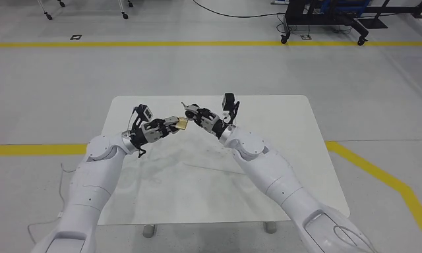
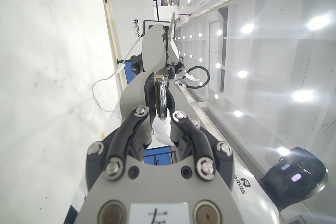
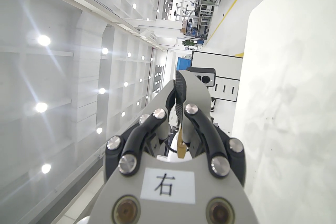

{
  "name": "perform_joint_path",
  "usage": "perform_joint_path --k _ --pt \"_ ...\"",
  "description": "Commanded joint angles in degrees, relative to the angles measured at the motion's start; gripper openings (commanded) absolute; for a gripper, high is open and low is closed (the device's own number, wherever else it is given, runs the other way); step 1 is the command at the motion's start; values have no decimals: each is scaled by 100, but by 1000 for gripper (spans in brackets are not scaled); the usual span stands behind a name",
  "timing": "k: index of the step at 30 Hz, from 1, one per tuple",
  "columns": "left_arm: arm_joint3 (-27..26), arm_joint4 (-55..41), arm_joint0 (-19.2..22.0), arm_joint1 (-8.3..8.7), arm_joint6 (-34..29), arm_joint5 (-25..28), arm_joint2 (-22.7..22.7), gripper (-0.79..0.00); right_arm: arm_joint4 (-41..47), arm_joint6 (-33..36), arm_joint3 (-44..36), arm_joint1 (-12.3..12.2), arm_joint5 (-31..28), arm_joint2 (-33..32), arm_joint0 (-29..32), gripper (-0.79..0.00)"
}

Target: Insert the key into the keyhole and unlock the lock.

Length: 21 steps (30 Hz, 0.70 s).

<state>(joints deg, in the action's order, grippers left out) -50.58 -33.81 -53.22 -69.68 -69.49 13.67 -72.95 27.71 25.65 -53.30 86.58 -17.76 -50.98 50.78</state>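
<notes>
— White table (image 1: 283, 167) is standing under them, and both arms are meeting above its far half. Are you seeing where the lock is?

— Yes. The brass padlock (image 1: 179, 123) is hanging in the air between the two wrists, not touching the table. The left gripper (image 1: 165, 126) is clamping it by the steel shackle (image 2: 162, 101), which is pointing back toward that gripper's palm.

— And the key?

— The right gripper (image 1: 192, 111) is pinching it, with its fingers (image 3: 181, 88) pressed together. A thin silver piece, which I am taking for the key (image 2: 172, 22), is sticking out past the fingertips, on the side away from the padlock. The right fingers are lying just against the brass body. The keyhole I am not able to see.

— So is it going in?

— I cannot tell. I am judging that the lining-up is the step in hand.

— What is worrying you?

— The key is being held only by a small flat part. If its tip is meeting brass beside the hole, it may be turning in the pads, or slipping out and dropping to the table. A sideways push may also be twisting the padlock in the left grip, because only friction is keeping it there. And turning a half-entered key with force may be bending it.
</notes>
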Motion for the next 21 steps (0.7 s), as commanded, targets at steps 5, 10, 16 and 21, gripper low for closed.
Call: perform_joint_path --k 5,10,16,21 --pt "12 21 19 6 179 -40 4 -785 -10 305 -242 -28 65 -87 172 -785" --pt "47 33 39 13 289 -48 -3 -785 -110 403 -452 -65 79 -191 295 -785" --pt "129 -60 69 14 437 -160 -27 -785 -354 224 -663 -109 -8 -352 424 -785" --pt "292 -144 199 -3 555 -1202 88 -785 -984 -74 -925 -199 -262 -561 569 -785"
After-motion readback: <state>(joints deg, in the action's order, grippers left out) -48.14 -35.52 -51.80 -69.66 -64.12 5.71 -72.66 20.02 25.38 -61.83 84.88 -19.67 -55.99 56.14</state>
